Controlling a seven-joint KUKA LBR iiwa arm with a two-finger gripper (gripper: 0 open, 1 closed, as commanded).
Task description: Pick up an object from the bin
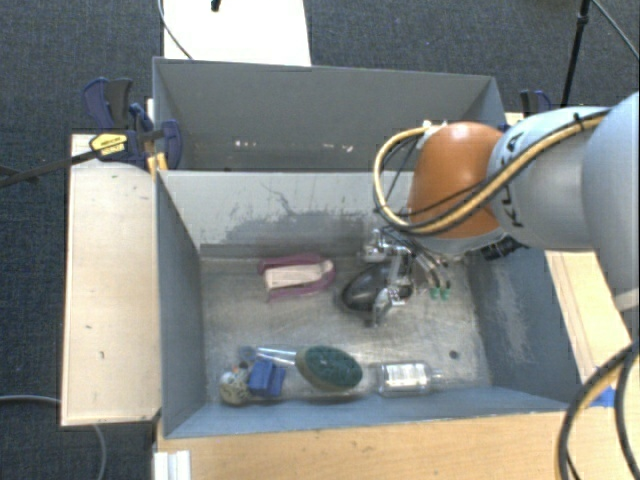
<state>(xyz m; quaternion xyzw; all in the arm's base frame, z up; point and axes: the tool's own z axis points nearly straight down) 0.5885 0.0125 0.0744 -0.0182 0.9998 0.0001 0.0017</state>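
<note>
Gripper [388, 294] just over dark rounded object [357, 292] — middle of bin [182, 298]

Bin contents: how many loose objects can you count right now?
5: pink-and-purple block mid-floor; dark rounded object at the claw; along the near wall, blue block, green oval pad, clear plastic bottle. Small bits beside the blue block may be more.

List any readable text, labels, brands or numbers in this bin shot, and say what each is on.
No text can be read outright.
Dark lettering on the silver arm: partly hidden, not legible.
White label inside the clear bottle at the front of the bin: too small to read.
Pink and purple block near the middle: no print visible.
</note>
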